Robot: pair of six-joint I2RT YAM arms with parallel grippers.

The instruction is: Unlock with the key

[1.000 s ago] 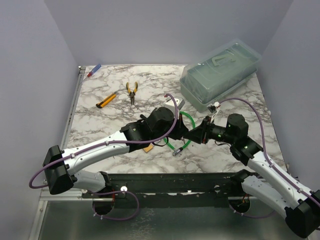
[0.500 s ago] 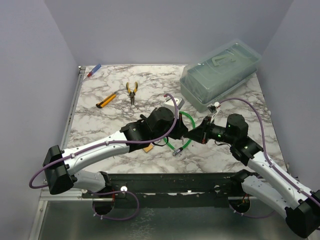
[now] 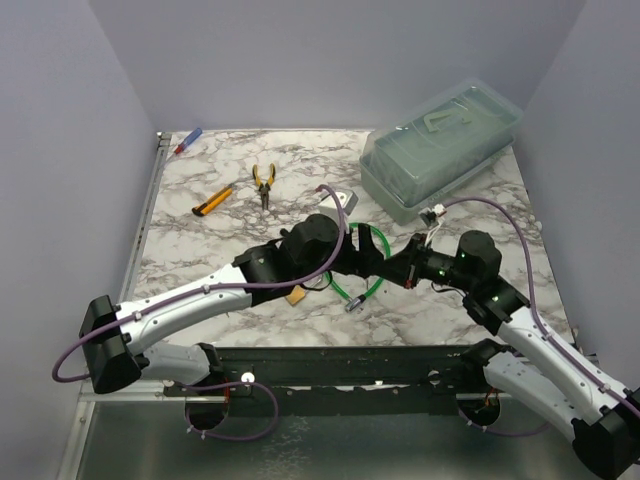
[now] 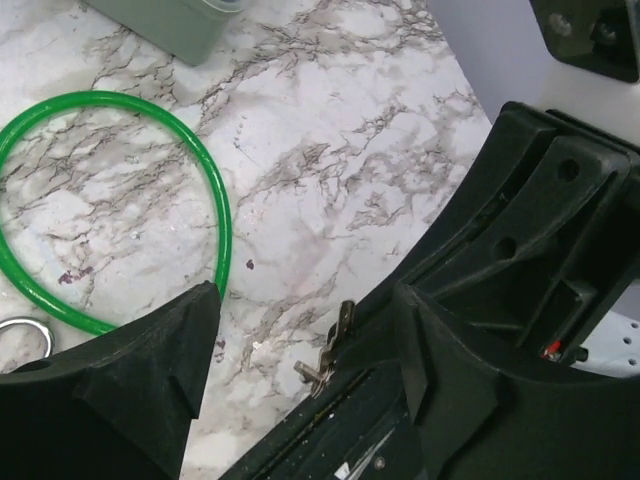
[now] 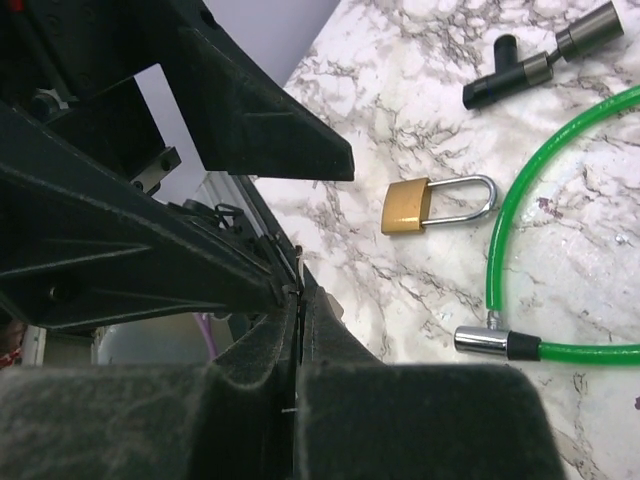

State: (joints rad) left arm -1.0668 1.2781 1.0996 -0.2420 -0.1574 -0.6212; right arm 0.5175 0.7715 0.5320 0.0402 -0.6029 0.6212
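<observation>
Top external view: lidded plastic box (image 3: 443,148) sat at far right corner, clear of work. Mid-table, left gripper (image 3: 368,252) and right gripper (image 3: 399,268) were nose to nose above green cable (image 5: 590,351), apparently for handover. Right claw was pressed together, pinching key (image 4: 334,350). Left claw was spread wide either side of it. Brass padlock (image 5: 435,203) lay flat nearby, shackle seemingly shut, not yet approached. No brand or writing legible.

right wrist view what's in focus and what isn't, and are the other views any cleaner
Right wrist: padlock and green cable crisp, the right hand itself a soft dark blur. Left wrist: marble table sharp, tiny key readable, its own fingers soft. Top external: even light, soft shadows.
</observation>
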